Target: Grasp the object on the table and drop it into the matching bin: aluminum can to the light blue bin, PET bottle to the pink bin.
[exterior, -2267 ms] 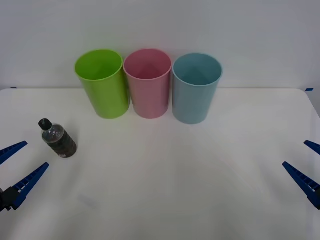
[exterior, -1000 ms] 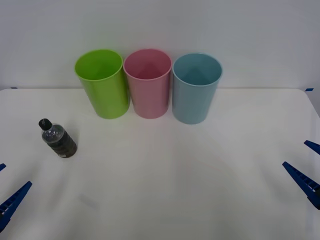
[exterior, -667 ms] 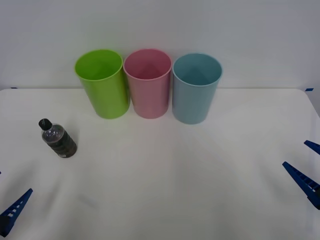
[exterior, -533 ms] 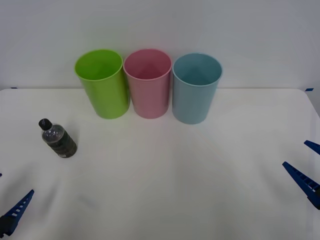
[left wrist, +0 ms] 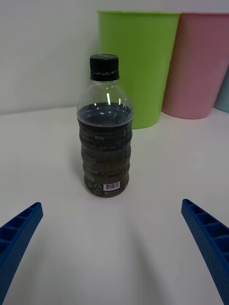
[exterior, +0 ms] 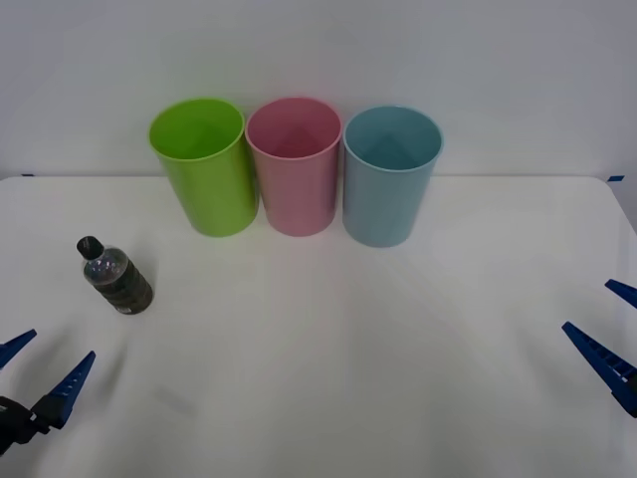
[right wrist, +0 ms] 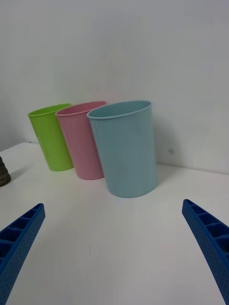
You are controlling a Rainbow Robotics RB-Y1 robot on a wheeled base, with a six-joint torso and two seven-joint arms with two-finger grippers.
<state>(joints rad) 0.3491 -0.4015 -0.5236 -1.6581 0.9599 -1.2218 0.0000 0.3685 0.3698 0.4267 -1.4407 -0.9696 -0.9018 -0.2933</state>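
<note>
Counter: white counter [exterior: 328,349] against a plain pale wall; three bins stand in a row at the back, and the bottle stands on my left side.
Bottle: the PET bottle [exterior: 116,276] stands upright on the counter, black cap on top and dark ribbed body below, well apart from the bins; in my left wrist view [left wrist: 105,128] it sits centred ahead of me, untouched.
Left claw: my left claw [exterior: 40,370] hangs low near the counter's front left corner, spread wide, holding nothing, short of the bottle.
Right claw: my right claw [exterior: 615,334] waits at the counter's right edge, also spread wide and empty, facing the bins.
Risk, tipping: the bottle is light and stands on a small base; I judge that one finger touching before the other would knock it over and let it roll.
Risk, slipping: the ribbed body looks slick; too high a grip near the clear shoulder may let it slide out during the lift.
Risk, wrong bin: the pink bin [exterior: 295,164] stands between the lime green bin [exterior: 203,164] and the light blue bin [exterior: 390,174], all nearly touching; a slightly off release would land in a neighbour.
Obstacles: the green bin lies between the bottle and the pink one, so I must carry high enough to pass its rim.
</note>
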